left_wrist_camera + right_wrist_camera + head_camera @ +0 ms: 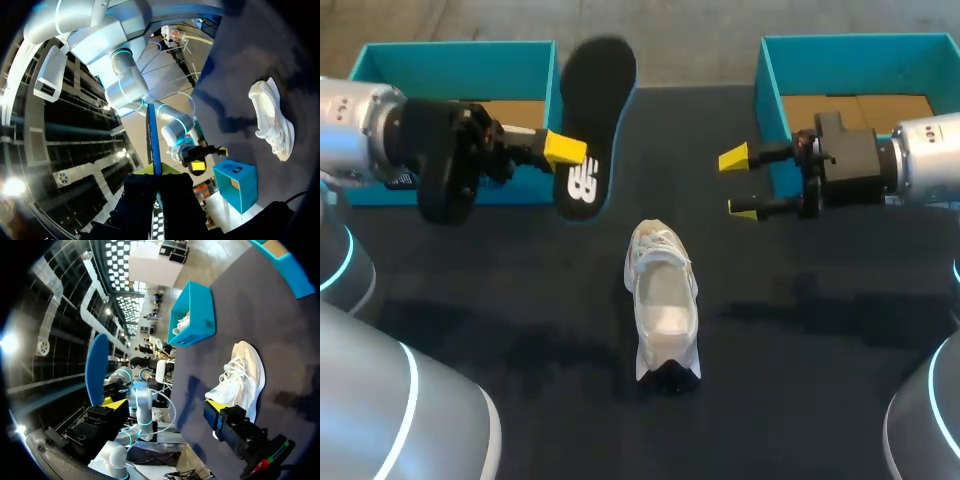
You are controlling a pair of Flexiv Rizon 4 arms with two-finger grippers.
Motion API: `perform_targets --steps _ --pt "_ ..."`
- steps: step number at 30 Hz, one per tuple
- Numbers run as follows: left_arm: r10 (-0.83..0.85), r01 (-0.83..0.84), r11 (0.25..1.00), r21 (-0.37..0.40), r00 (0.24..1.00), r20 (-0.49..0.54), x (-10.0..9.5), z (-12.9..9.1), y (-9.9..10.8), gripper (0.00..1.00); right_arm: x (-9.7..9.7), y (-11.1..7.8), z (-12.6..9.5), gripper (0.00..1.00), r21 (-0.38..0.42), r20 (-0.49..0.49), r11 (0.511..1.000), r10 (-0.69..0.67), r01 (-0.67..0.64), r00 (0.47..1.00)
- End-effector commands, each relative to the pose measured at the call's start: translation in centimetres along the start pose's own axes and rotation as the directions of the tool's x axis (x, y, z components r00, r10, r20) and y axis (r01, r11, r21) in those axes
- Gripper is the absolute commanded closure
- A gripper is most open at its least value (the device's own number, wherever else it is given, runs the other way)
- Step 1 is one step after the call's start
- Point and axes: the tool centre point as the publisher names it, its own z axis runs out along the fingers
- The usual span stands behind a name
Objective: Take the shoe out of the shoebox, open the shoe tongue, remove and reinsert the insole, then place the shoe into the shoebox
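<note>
Nearest me the white shoe lies alone on the dark table with its opening turned up, ready, I judge, to take its lining again. Beyond it my left gripper is clamped on the black insole and holds it clear of the table so one end can be steered in, while my right gripper hangs wide and empty, well placed to steady the shoe. Farthest off stand the left shoebox and the right shoebox, one behind each arm, where the shoe must finish
</note>
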Motion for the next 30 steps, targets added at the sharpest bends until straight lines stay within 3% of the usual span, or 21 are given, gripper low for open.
perform_targets --steps 1,15,21,30 --pt "0.024 -0.024 1.0 -0.001 1.0 -0.014 1.3 0.7 -0.7 1.0 0.4 0.8 0.6 0.0 0.004 -0.001 1.0 -0.019 0.019 1.0" --pt "0.012 -0.013 1.0 -0.02 0.999 -0.041 6.2 0.5 -1.8 1.0 1.1 2.6 1.2 0.0 -0.005 -0.029 1.0 -0.012 0.012 0.999" --pt "0.04 -0.042 0.997 -0.061 0.999 -0.032 8.5 0.8 -0.8 1.0 1.3 2.9 1.3 0.0 0.004 -0.034 1.0 -0.002 0.002 0.999" --pt "0.04 -0.042 0.997 -0.061 0.999 -0.032 8.5 0.8 -0.8 1.0 1.3 2.9 1.3 0.0 0.004 -0.034 1.0 -0.002 0.002 0.999"
